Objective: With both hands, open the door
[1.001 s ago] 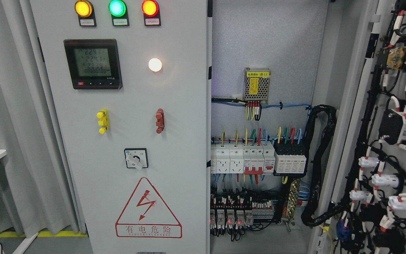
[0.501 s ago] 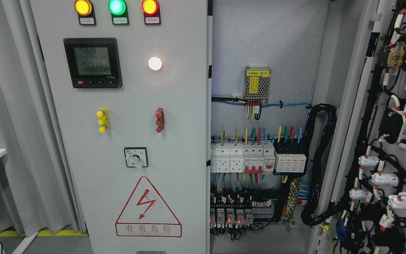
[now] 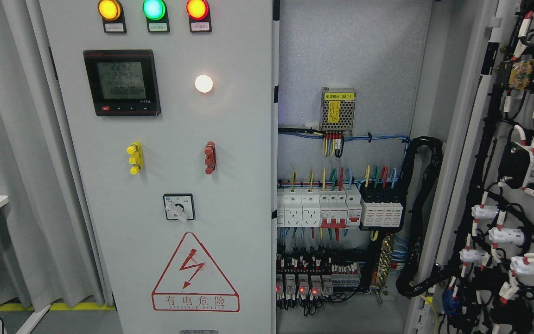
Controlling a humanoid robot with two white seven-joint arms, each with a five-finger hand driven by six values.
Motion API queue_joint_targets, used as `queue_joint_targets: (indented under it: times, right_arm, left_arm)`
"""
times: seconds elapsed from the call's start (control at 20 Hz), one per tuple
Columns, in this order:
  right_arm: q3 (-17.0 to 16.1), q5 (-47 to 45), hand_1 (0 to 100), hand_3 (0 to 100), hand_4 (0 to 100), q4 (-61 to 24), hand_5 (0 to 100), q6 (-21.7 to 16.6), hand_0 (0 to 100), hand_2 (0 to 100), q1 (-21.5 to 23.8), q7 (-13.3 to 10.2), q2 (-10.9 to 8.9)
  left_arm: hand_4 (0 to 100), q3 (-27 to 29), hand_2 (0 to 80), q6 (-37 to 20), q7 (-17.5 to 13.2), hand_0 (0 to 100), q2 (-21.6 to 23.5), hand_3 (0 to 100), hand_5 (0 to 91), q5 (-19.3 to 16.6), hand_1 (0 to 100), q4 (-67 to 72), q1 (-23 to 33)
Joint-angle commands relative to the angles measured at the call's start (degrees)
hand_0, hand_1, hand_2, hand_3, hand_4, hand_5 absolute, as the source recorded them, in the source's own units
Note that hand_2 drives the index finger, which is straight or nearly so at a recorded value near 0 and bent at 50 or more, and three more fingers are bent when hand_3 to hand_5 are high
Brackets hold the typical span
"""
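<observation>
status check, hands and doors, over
Both hands out of view. Right door swung open, wiring showing. Left door closed. Nothing blocking the cabinet front.

Industrial electrical room or training lab. Tall grey control cabinet (image 3: 230, 116) fills view: amber, green, red indicator lamps (image 3: 154, 9) on top, digital power meter (image 3: 122, 82), rotary selector switch (image 3: 179, 207), red triangular shock-hazard sign (image 3: 195, 273). Right door (image 3: 517, 185) swung open, wiring harnesses on its inner face. Inside: circuit breakers (image 3: 339, 211), small power supply (image 3: 338, 110), relay row (image 3: 301, 283). Grey curtain (image 3: 12, 153) at left, yellow floor marking (image 3: 54, 307) beneath it.
</observation>
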Motion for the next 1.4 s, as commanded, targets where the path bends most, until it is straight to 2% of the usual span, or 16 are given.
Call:
queue_joint_targets:
  times: [0.0, 0.2, 0.45, 0.6, 0.75, 0.85, 0.95, 1.0, 1.35]
  right_arm:
    - [4.34, -0.97, 0, 0, 0, -30.03, 0, -0.28, 22, 0, -0.23, -0.39, -0.28]
    - [5.58, -0.88, 0, 0, 0, -32.67, 0, -0.19, 22, 0, -3.83, -0.31, 1.39]
    - [5.05, -0.79, 0, 0, 0, -34.34, 0, -0.10, 22, 0, -9.45, -0.31, 2.71]
    - [4.96, -0.79, 0, 0, 0, -35.14, 0, -0.10, 22, 0, -11.83, -0.39, 2.80]
    - [4.79, -0.53, 0, 0, 0, -34.96, 0, 0.43, 22, 0, -16.13, -0.39, 2.80]
    - [4.79, 0.35, 0, 0, 0, -34.26, 0, 1.65, 22, 0, -19.82, -0.39, 3.06]
    - [4.79, 0.35, 0, 0, 0, -32.95, 0, 1.83, 22, 0, -23.60, -0.39, 3.24]
    - [4.70, 0.35, 0, 0, 0, -32.42, 0, 1.92, 22, 0, -25.44, -0.39, 3.24]
    - [4.61, 0.00, 0, 0, 0, -29.52, 0, 5.17, 22, 0, -34.24, -0.39, 3.24]
  left_arm:
    - [3, 3.20, 2.9, -0.64, -0.30, 29, -2.40, 3, 0.0, -6.00, 0, 9.97, -0.44]
    - [3, 3.29, 2.8, -0.56, -0.56, 29, -2.23, 3, 0.0, -6.18, 0, 9.97, -0.01]
    - [3, 3.20, 2.9, -0.56, -0.56, 29, -2.23, 3, 0.0, -6.18, 0, 9.79, -0.01]
    - [3, 3.29, 2.8, -0.38, -0.39, 29, -2.14, 3, 0.0, -6.27, 0, 9.97, -0.01]
    - [3, 3.29, 2.8, -0.38, 0.14, 29, -2.14, 3, 0.0, -6.27, 0, 9.97, -0.27]
    - [3, 3.20, 2.8, -0.38, 1.88, 29, -2.23, 3, 0.0, -6.18, 0, 9.97, -0.44]
    - [3, 3.20, 2.8, -0.38, 6.01, 29, -2.14, 3, 0.0, -6.27, 0, 9.97, -0.53]
    - [3, 3.11, 2.8, -0.38, 7.07, 29, -2.14, 3, 0.0, -6.27, 0, 9.97, -0.53]
    - [3, 3.02, 2.8, -0.90, 6.99, 29, -2.14, 3, 0.0, -6.80, 0, 9.79, -0.44]
